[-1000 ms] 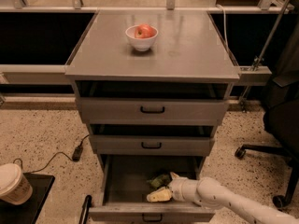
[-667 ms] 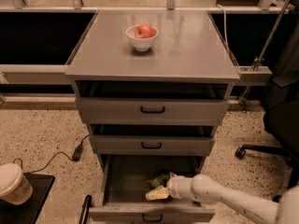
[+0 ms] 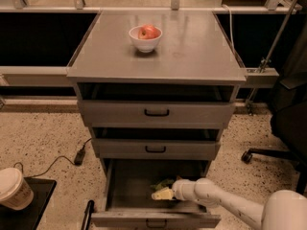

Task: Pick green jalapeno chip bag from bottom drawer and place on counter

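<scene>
The bottom drawer stands pulled out at the foot of the grey cabinet. The green jalapeno chip bag lies inside it near the middle, mostly hidden behind my gripper. My gripper reaches into the drawer from the lower right on a white arm, its pale yellow tip right at the front of the bag. The counter is the flat grey cabinet top above.
A white bowl with a red apple sits on the counter's back middle. The two upper drawers are slightly open. A paper cup is at lower left, a cable on the floor, an office chair at right.
My gripper has moved a little to the left, deeper over the chip bag. The bag and the drawer have not moved.
</scene>
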Robot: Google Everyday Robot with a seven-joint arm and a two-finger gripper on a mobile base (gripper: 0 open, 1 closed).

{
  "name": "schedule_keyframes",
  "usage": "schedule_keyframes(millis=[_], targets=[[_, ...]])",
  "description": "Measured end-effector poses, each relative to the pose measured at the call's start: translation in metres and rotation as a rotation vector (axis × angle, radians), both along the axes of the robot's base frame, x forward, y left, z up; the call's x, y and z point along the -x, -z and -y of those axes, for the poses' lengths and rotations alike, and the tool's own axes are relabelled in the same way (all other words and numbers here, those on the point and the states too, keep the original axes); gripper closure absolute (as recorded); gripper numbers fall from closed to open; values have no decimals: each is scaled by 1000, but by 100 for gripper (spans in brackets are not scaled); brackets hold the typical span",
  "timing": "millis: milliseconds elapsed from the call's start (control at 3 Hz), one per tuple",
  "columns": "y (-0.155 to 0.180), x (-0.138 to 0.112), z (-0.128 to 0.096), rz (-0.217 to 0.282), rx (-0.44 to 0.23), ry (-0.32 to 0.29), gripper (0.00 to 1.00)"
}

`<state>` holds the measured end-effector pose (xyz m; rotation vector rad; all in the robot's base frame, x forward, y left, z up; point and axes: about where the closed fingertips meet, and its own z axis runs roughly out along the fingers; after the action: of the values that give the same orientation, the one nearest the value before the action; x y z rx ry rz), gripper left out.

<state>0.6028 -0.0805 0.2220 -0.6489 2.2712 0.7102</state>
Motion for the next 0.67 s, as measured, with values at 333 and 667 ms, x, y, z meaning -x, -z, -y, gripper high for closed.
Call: schedule_keyframes(millis=[333, 667], targets=[[-2, 0, 0, 2, 1, -2, 0], [15, -5, 5, -55, 66, -11, 0]])
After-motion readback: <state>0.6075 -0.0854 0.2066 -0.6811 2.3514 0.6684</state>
